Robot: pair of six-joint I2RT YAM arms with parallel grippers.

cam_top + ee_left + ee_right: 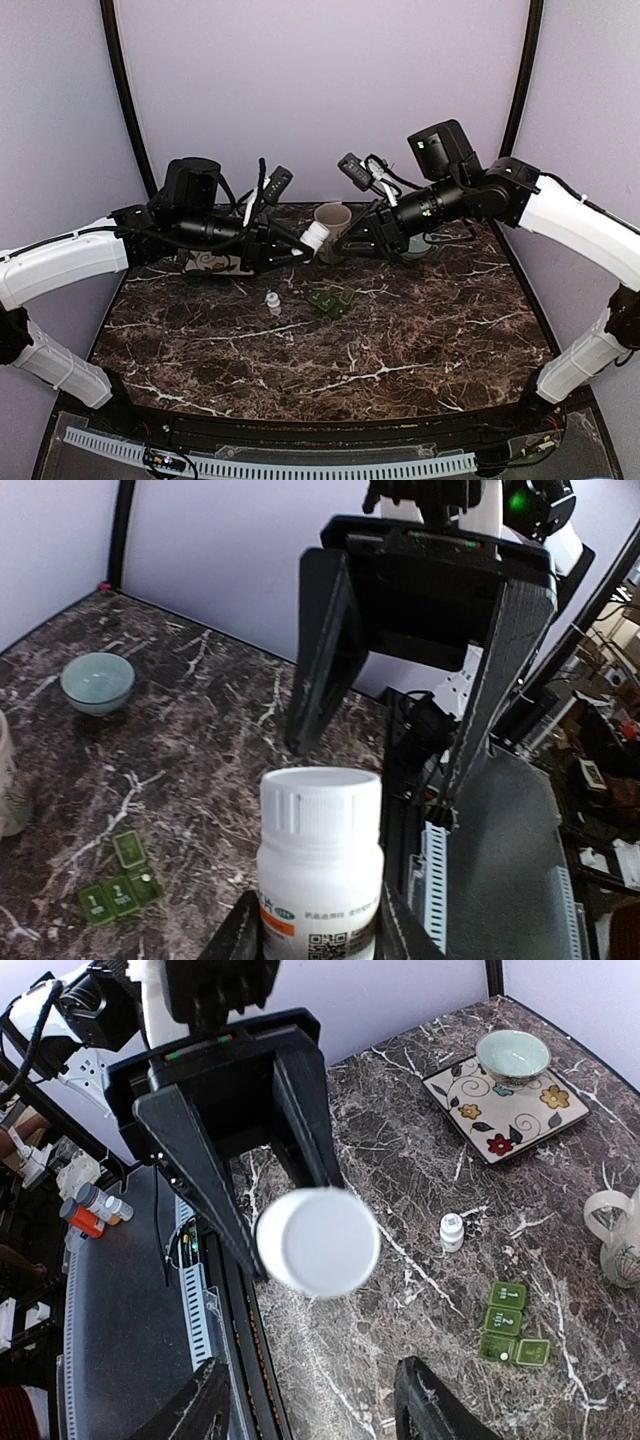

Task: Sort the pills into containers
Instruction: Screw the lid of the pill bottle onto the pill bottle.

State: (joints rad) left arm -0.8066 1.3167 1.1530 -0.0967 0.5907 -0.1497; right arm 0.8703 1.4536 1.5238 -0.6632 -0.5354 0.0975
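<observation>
1. The left gripper [320,917] is clamped narrowly on the body of a white bottle [320,875]. One finger presses each side, below the cap.
2. The bottle is held in the air above the table [400,340]. Its long axis tilts steeply up across the left gripper's fingers. The ribbed cap [317,1241] points steeply upward, leaning toward the right gripper.
3. The right gripper [310,1385] faces the cap with its jaws spread wide and holds nothing. The cap is in front of the gap. The fingers do not touch the cap.
4. Below the two grippers, toward the arm bases, a small bottle [452,1231] stands upright on the table. A green pill tray [508,1322] lies flat near it, on the right gripper's side. The two are apart.
5. Bare marble shows between these items and the near table edge.
6. Under the left arm lies a flowered plate [470,1110] with a pale bowl [512,1055] on one corner.
7. Beyond the grippers stands a cup [333,216], near the back edge and the wall [320,90].
</observation>
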